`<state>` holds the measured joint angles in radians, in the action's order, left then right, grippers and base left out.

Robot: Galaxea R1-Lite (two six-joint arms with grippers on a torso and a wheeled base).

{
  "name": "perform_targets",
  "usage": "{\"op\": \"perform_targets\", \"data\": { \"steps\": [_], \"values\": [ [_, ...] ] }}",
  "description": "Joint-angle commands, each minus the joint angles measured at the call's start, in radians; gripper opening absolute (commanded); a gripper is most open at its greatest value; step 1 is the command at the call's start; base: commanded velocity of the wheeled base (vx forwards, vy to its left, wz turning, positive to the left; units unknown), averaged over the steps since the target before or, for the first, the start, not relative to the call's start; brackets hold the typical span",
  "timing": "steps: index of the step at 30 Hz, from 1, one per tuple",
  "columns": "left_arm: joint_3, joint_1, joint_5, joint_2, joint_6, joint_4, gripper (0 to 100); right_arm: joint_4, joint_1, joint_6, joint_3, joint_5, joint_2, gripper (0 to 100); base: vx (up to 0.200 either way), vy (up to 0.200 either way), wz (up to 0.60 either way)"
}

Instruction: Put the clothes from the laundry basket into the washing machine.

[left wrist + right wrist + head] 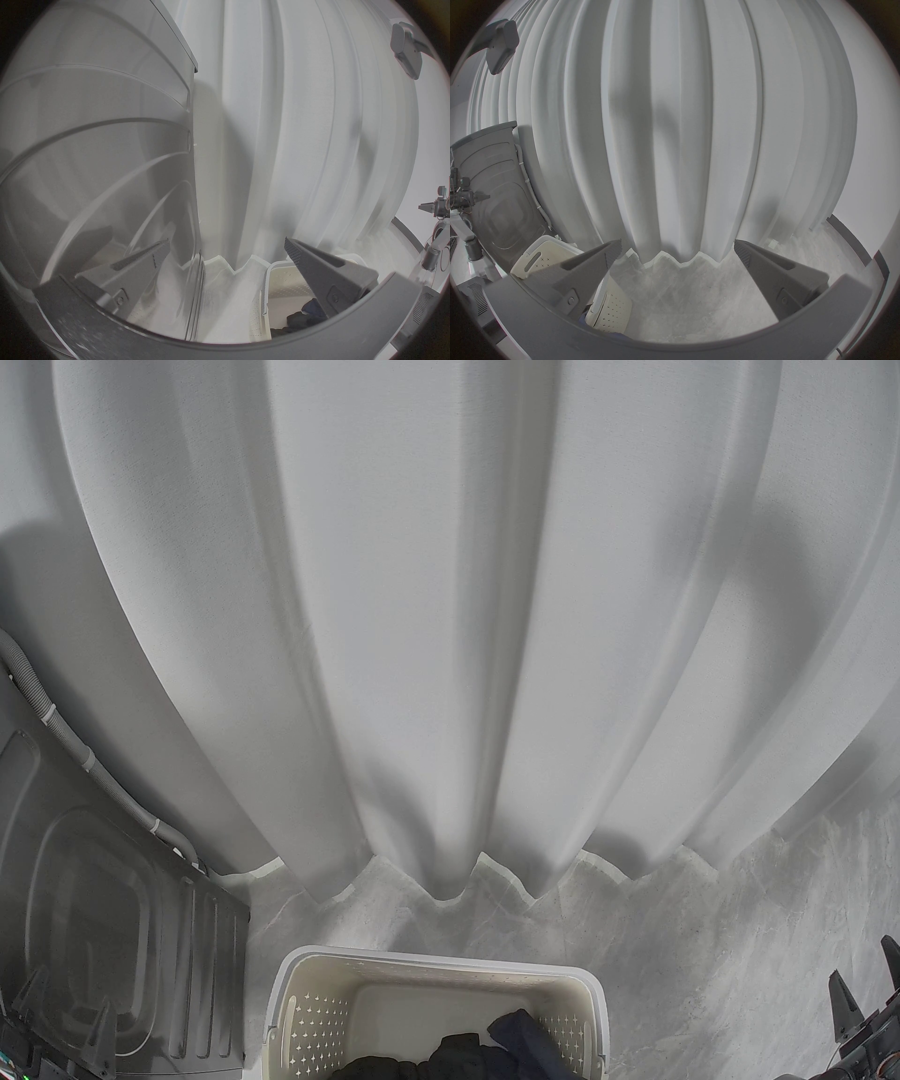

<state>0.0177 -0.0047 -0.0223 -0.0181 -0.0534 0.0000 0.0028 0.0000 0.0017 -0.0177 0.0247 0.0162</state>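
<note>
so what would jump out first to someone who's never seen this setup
A white pleated curtain hangs across the whole background. In front of it, low in the middle of the head view, stands a cream laundry basket with dark clothes inside. The washing machine shows as a grey panel on the robot's left, and the left gripper and right gripper are both open, holding nothing.

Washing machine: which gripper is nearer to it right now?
Left. The left gripper sits close beside the washing machine; the right gripper is beyond the laundry basket, on its far side.
</note>
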Motion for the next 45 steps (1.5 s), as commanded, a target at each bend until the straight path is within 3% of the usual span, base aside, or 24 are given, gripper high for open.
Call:
{"op": "perform_targets", "data": {
  "steps": [1,45],
  "values": [
    [-0.018,0.0,-0.001,0.017,0.0,0.0,100,-0.001,0.0,0.0,0.018,0.0,-0.015,100,-0.2,0.0,0.0],
    [-0.018,0.0,-0.001,0.017,0.0,0.0,100,0.0,-0.003,-0.005,0.018,0.004,-0.013,100,-0.2,0.0,0.0]
  ]
}}
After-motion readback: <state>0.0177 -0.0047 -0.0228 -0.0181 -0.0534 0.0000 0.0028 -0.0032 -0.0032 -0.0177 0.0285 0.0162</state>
